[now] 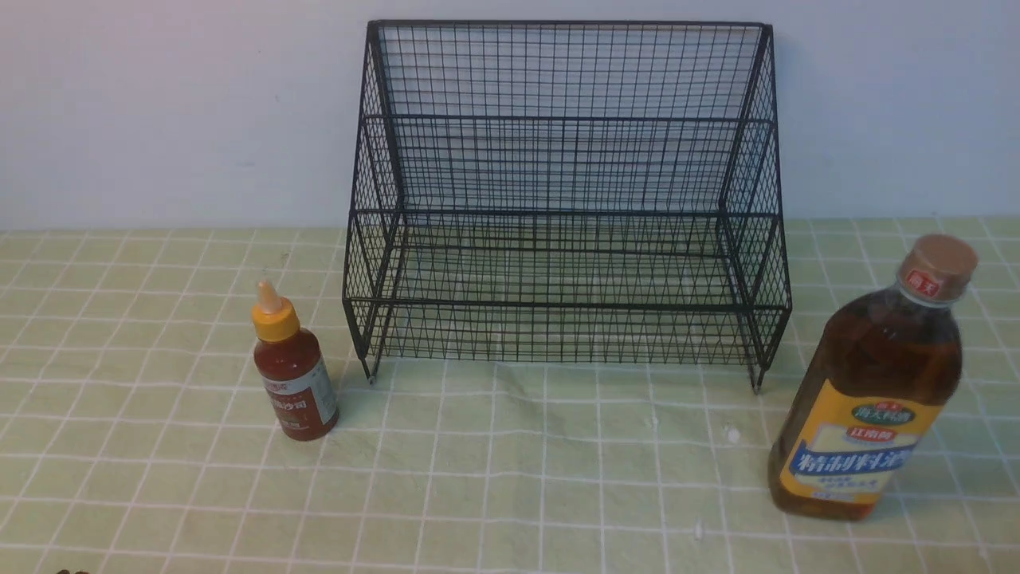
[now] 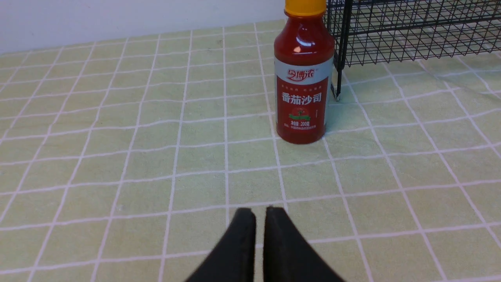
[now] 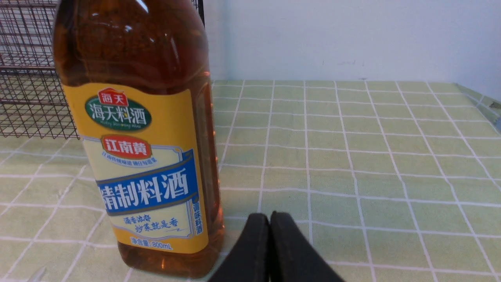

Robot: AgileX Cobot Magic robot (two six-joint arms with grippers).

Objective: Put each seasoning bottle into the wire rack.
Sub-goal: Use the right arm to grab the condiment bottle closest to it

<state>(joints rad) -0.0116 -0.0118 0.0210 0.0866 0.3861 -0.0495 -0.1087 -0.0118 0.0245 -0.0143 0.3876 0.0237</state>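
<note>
While both bottles stand outside it, the wire rack sits at the far edge of the surface. Small red-sauce bottle just beside rack's front left leg. Tall amber-liquid bottle toward right edge. Jaws of left gripper closed to a sliver, gripping nothing, short of red-sauce bottle. Jaws of right gripper closed, gripping nothing, by amber-liquid bottle.

The table is covered by a pale green cloth checked with white lines. A black wire rack is stood on it against the wall. A small red sauce bottle is set upright just beside the rack's left front leg. A tall amber bottle is placed near its right front corner, not touching it.
</note>
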